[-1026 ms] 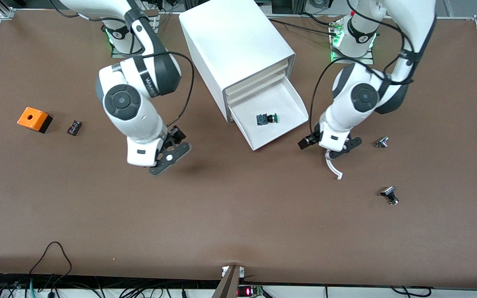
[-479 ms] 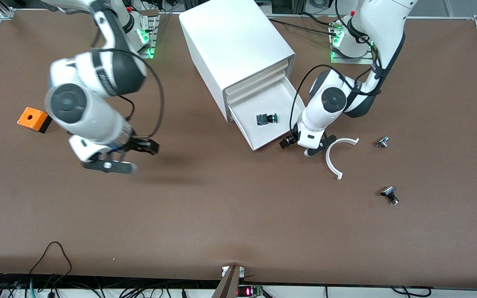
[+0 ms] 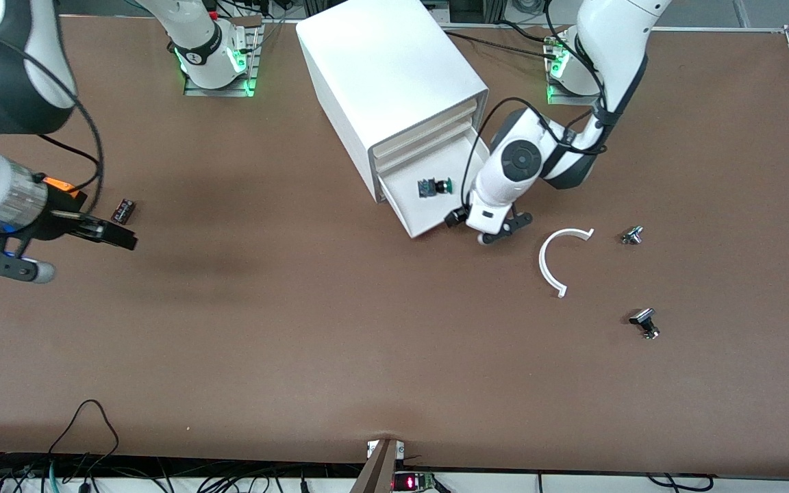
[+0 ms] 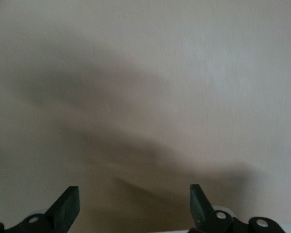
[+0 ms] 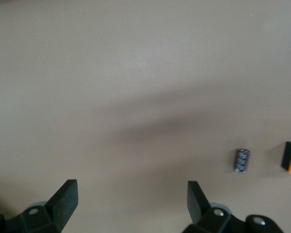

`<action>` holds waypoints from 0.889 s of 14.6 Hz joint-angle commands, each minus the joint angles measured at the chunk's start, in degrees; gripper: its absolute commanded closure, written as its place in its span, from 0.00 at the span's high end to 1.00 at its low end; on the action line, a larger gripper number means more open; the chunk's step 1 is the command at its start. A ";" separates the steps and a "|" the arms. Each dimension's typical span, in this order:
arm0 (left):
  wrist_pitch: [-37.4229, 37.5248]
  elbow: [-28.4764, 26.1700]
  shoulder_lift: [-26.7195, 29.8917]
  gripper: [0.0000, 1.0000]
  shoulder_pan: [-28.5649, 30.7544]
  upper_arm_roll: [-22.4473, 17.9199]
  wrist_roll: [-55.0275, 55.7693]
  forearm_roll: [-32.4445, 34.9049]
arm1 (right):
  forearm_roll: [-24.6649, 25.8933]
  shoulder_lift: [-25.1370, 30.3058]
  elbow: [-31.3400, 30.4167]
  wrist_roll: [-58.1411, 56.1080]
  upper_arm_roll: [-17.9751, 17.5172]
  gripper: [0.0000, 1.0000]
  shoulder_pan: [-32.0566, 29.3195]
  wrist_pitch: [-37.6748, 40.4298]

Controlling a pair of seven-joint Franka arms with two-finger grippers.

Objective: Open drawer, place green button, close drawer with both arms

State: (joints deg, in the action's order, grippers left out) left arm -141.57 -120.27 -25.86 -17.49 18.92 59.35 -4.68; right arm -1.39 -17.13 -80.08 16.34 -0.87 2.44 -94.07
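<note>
The lowest white tray drawer [image 3: 429, 205] of the big white box-shaped cabinet [image 3: 387, 75], which stands by the table's edge along the robots' bases, is partly out. The small push button with its dark-green cap [image 3: 433, 186] already lies inside, the only thing in it. Opening and placing look done; closing is what remains.

The left gripper [image 3: 487, 229] sits low at the drawer's front corner, toward the left arm's end of the table. Its black fingers [image 4: 68, 206] are spread wide and hold nothing. From here it is already pushing the drawer in.

The right gripper [image 3: 59, 250] hangs near the right arm's end of the table, beside a small black part [image 3: 122, 211], fingers [image 5: 65, 199] wide apart and empty, still moving away.
</note>
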 commanded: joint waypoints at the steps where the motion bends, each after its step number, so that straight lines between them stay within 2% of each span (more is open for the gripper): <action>1: 1.21 -1.63 0.81 1.00 -0.88 3.39 1.47 -0.76 | -0.02 3.51 -2.90 -5.17 0.94 1.00 -2.62 3.87; 4: 1.73 -2.77 0.63 1.00 -0.97 5.94 1.39 -1.55 | 1.04 3.33 -2.98 -10.52 1.92 1.00 -2.70 4.43; 8: 5.68 -2.86 0.81 1.00 -1.76 8.31 1.30 -6.30 | 2.18 4.03 -4.38 -15.02 1.83 1.00 -2.79 4.34; 9: 6.04 -2.77 0.89 1.00 -1.76 8.50 1.21 -6.48 | 2.18 5.43 -6.39 -15.02 1.83 1.00 -2.79 3.64; 12: 6.57 -2.77 1.85 1.00 -0.89 8.24 1.12 -6.57 | 2.27 13.68 -19.91 -15.11 1.74 1.00 -2.70 -6.45; 13: 6.57 -2.60 2.91 1.00 0.95 7.37 0.43 -6.48 | 2.27 13.96 -20.03 -15.20 1.74 1.00 -2.70 -6.30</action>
State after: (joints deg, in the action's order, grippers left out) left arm -136.56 -122.42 -25.80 -18.64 27.05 60.72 -9.77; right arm 0.07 -10.04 -91.32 1.91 1.21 -0.25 -96.76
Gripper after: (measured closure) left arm 0.000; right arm 0.000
